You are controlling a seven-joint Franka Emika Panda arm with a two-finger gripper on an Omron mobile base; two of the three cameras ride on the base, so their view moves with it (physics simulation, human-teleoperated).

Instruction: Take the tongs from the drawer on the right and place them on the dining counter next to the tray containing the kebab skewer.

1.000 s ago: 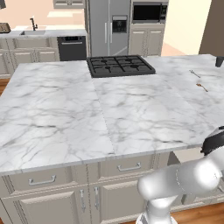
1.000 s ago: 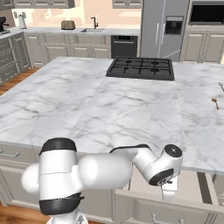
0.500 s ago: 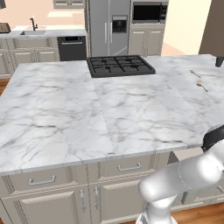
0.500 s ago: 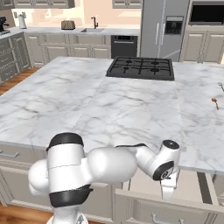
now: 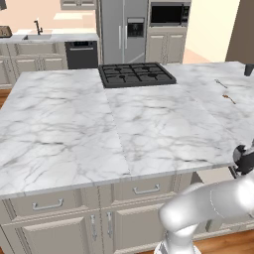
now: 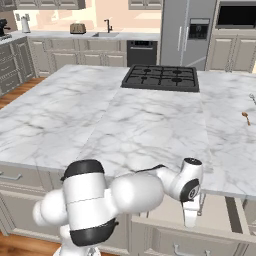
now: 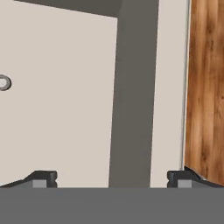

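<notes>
While the drawer stands pulled out below the counter, the end effector is held open and empty above its pale interior. Tongs cannot be made out in the drawer, so grasp and placement are judged outstanding.

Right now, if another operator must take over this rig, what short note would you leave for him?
Gripper: open, jaws wide, nothing between them. It hangs low over the drawer, pointing down at the pale drawer bottom.
Things: the drawer on the right is pulled out below the edge of the dining counter. A small grey ring sits at the edge of the hand view; I cannot tell what it is.
Done: drawer opened, arm brought to it.
Left: locate the tongs in the drawer, grip and lift them, then lay them on the dining counter beside the tray.
</notes>
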